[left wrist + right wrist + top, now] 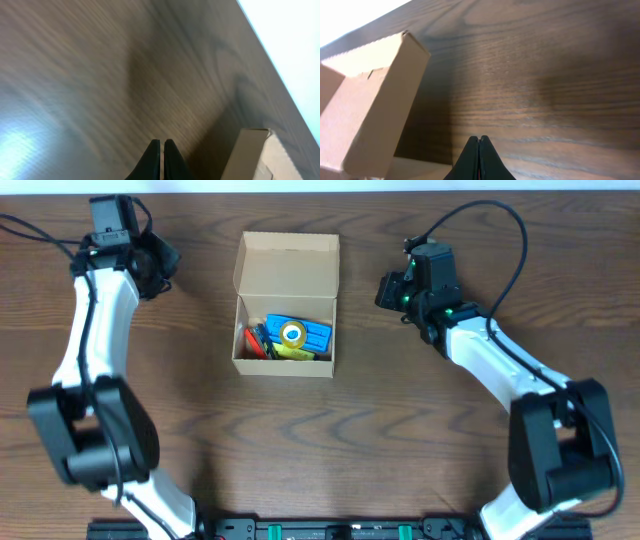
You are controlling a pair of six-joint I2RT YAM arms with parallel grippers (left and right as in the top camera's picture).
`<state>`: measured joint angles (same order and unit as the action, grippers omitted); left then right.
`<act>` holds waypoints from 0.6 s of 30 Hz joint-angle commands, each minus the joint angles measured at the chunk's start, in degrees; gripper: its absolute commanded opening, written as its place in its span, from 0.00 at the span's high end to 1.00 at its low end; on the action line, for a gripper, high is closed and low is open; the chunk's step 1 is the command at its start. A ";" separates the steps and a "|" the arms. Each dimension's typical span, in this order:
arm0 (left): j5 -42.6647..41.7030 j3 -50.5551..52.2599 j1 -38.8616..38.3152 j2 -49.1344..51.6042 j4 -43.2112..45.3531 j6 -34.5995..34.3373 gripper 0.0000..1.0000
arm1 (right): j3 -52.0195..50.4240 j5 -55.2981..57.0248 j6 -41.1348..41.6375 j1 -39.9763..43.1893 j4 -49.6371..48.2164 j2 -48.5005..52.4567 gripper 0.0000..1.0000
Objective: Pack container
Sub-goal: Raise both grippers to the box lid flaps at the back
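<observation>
At upper left of the overhead view, left gripper [161, 150] closed tight, fingers touching, holding nothing, over bare worktop [75, 75], with a corner of the box [250, 155] at lower right of its wrist view. In the middle of the overhead view, toward the top, box open, lid [288, 255] raised at its top edge, already loaded: red and dark bits [255, 340] at the left end, then a yellow roll [292, 334] seemingly resting on a blue item [317, 336]. At upper right, right gripper [479, 145] likewise pinched shut and empty, near the box's right wall but apart from it.

Probably only the closing left to do. Main hazards:
- Shoving the light box across the worktop instead of folding the lid, from a one-sided push with nothing bracing the opposite wall.
- Snagging the flap edge on a closed fingertip and creasing it.
- Shutting the lid on the roll and leaving it sprung.
- Clipping a side wall on a low approach and spilling the load
</observation>
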<state>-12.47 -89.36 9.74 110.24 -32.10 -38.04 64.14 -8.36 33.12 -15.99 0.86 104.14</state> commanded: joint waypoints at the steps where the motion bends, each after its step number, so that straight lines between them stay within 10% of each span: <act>1: -13.29 -0.31 1.66 5.18 1.36 1.79 0.95 | 0.94 -4.17 8.37 1.01 -2.47 3.02 0.99; 18: -45.94 -0.83 0.09 21.33 18.80 -6.40 0.95 | 5.70 -17.75 21.31 0.55 -14.23 17.42 0.99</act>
<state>-50.15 -89.36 10.83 129.86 -14.79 -42.44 67.07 -22.83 51.81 -14.74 -12.49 119.55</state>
